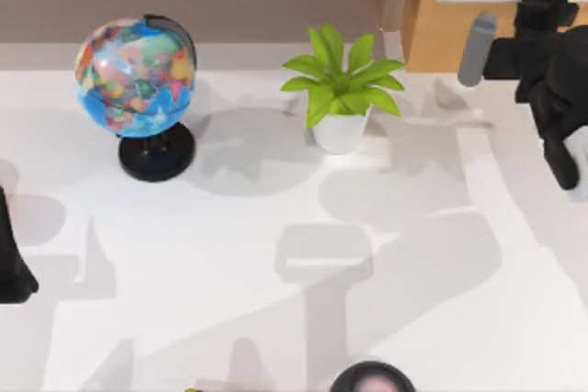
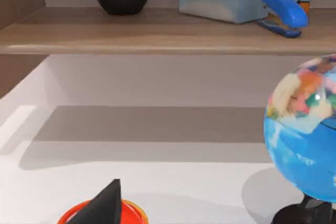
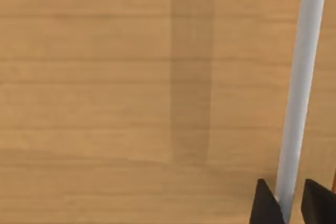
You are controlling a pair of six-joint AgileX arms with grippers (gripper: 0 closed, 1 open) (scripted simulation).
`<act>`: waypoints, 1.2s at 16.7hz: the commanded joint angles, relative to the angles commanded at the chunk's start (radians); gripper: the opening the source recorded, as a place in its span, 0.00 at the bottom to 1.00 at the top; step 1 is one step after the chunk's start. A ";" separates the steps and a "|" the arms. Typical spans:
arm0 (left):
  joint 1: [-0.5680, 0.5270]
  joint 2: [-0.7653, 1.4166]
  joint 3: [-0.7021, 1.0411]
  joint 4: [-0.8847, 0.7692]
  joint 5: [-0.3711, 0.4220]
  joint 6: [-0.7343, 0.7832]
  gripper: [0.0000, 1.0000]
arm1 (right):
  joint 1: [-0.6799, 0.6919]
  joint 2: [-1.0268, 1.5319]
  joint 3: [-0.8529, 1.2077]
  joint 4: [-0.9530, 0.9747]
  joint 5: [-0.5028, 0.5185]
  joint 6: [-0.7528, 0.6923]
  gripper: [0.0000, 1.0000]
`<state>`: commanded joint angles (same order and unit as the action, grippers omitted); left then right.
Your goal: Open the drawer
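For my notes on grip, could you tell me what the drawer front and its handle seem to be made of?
The drawer front looks like light orange-tan wood with a matte finish: faint horizontal grain lines run across it. The handle looks like smooth silver metal, a thin even bar; painted plastic is possible. The right gripper straddles it.

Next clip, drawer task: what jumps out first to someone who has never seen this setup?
The colourful globe on its black stand at the table's back left, and the green potted plant near the back middle. Then the right gripper at the back right, its black fingers straddling the silver bar handle of the orange-tan drawer. The left arm sits at the table's left edge.
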<state>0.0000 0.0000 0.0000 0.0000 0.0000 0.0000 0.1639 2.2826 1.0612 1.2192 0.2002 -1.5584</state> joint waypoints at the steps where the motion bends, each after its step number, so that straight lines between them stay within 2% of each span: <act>1: 0.000 0.000 0.000 0.000 0.000 0.000 1.00 | 0.000 0.000 0.000 0.000 0.000 0.000 0.00; 11: 0.000 0.000 0.000 0.000 0.000 0.000 1.00 | 0.006 -0.007 -0.018 0.006 0.001 0.006 0.00; 20: 0.000 0.000 0.000 0.000 0.000 0.000 1.00 | 0.038 -0.122 -0.286 0.157 0.034 0.004 0.00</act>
<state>0.0000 0.0000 0.0000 0.0000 0.0000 0.0000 0.2023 2.1601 0.7755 1.3760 0.2346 -1.5542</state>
